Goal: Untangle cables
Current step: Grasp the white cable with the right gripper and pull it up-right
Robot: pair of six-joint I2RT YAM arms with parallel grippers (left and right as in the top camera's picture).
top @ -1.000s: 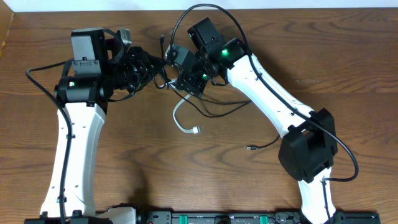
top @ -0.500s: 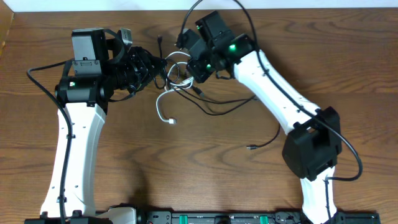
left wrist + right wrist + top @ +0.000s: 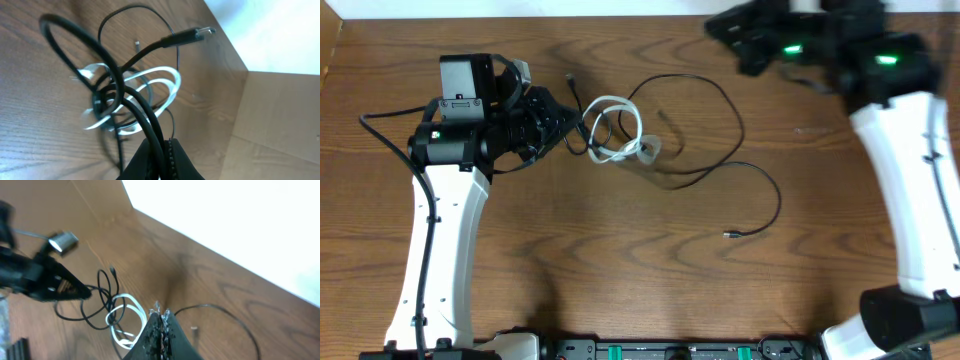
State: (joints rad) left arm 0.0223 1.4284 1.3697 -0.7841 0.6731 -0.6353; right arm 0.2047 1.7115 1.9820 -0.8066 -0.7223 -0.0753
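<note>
My left gripper (image 3: 556,120) is shut on a thick black cable (image 3: 118,90), which loops out from the jaws (image 3: 161,150) to a plug end (image 3: 200,34). A white cable (image 3: 617,131) lies coiled in loops right beside it, tangled with the black one; it also shows in the left wrist view (image 3: 165,80) and the right wrist view (image 3: 127,317). A thin black cable (image 3: 735,120) arcs across the table to a small plug (image 3: 730,235). My right gripper (image 3: 720,27) is blurred, high at the far right, with its jaws (image 3: 161,315) shut and nothing clearly held.
The wooden table (image 3: 620,280) has its far edge near a white wall (image 3: 240,220). A cardboard panel (image 3: 280,120) stands at one side. My left arm's own thick wire (image 3: 390,130) loops off its base.
My right arm has swung up and away to the far right. The white cable has dropped into loops beside the left gripper, and the thin black cable has spread out. The left arm barely moved.
</note>
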